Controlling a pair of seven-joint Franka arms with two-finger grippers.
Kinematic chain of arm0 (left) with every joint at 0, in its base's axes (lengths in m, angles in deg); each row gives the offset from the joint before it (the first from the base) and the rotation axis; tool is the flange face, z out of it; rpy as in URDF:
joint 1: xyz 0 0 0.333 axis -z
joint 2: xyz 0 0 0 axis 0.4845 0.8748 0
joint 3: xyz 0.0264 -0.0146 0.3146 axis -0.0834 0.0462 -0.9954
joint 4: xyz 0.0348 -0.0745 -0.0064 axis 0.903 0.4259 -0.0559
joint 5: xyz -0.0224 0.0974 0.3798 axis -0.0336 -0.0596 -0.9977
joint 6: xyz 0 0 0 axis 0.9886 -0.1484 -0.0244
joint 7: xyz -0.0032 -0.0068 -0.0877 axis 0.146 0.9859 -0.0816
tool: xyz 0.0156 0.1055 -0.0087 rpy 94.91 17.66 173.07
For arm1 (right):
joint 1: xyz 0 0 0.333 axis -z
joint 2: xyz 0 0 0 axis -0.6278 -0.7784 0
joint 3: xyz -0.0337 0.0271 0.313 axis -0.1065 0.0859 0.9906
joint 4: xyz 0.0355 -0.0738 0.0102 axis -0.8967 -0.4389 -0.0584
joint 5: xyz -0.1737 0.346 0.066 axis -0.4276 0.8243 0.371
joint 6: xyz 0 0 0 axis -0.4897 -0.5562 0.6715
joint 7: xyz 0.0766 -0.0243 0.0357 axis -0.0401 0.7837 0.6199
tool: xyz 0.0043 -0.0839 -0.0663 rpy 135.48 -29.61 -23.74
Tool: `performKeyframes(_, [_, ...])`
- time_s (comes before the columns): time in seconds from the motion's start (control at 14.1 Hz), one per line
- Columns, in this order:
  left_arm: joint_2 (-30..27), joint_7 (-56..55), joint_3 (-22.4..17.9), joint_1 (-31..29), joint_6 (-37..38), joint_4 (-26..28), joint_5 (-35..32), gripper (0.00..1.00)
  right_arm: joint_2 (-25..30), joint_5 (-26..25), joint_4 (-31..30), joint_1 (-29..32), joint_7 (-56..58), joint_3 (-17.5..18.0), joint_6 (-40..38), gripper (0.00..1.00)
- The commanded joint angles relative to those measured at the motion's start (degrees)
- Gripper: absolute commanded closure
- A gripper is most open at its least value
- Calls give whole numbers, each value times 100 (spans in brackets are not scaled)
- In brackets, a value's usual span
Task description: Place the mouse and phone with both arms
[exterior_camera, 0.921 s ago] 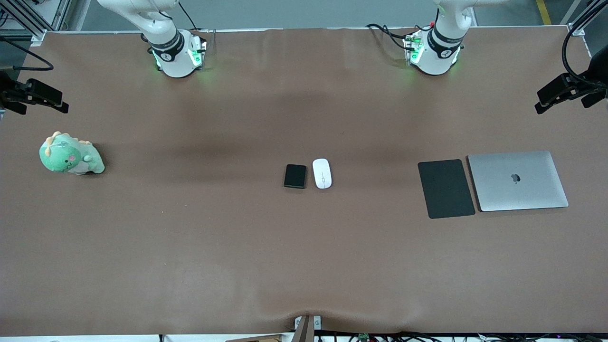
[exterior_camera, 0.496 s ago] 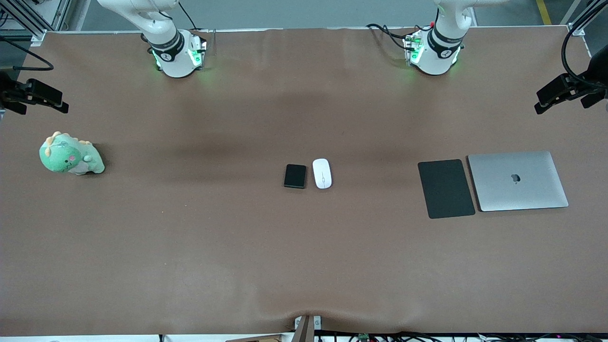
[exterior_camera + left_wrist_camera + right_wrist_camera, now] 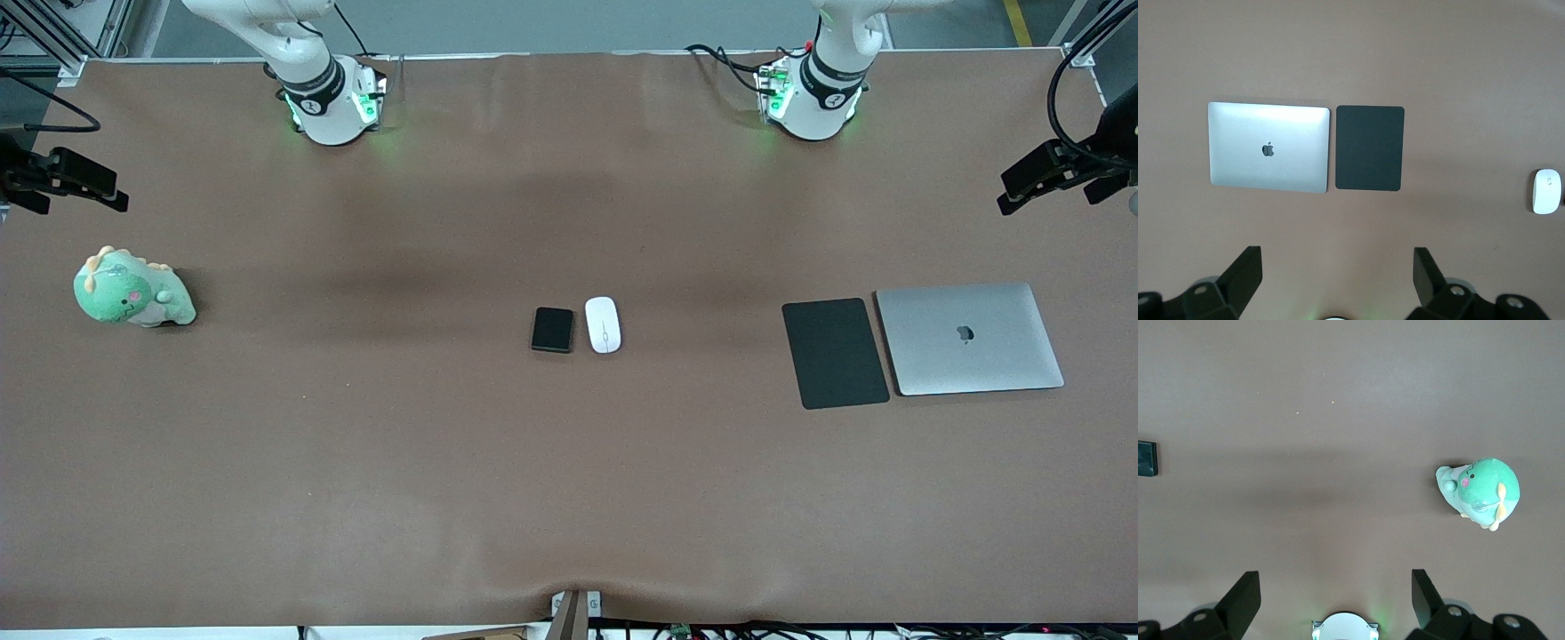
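Left wrist view, looking straight down on the brown table (image 3: 1351, 53). A closed silver laptop (image 3: 1268, 147), logo uppermost, lies flat just beside a flat black mat (image 3: 1369, 148); their long edges run at right angles, with a narrow strip of table between them. The white mouse (image 3: 1545, 191) lies well apart from the mat, at the frame's edge, wholly in view. The left gripper (image 3: 1338, 277) hangs high over bare table, its two black fingers (image 3: 1245, 273) spread wide and holding nothing.
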Motion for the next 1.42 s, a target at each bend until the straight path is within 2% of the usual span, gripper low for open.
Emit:
performKeyframes(0.0, [162, 7, 87, 88, 93, -141, -80, 0, -29, -30, 110, -32, -3, -4, -92, 0])
performKeyframes(0.21, [426, -2, 219, 97, 23, -220, -80, 0, -29, -21, 110, -32, -3, -4, -92, 0])
performKeyframes(0.43, [689, -19, 675, 106, -38, -229, -63, 0, -29, -21, 110, -32, -3, -4, -101, 0])
performKeyframes(0.64, [1128, -237, 1141, 263, -784, -167, -45, 0, -29, -21, 110, -32, -3, -4, -101, 0])
performKeyframes(0.99, [1849, -1590, 1186, 1246, -1365, -194, 34, 0, -29, -21, 101, -32, -12, -4, -110, 0])
performKeyframes(1.2, [2411, -2355, 1186, 1520, -1479, -220, 60, 0, -29, -30, 101, -40, -3, -4, -128, 0])
performKeyframes(1.35, [2763, -2890, 1186, 1801, -1935, -220, 60, 0, -29, -21, 101, -32, -3, -4, -128, 0])
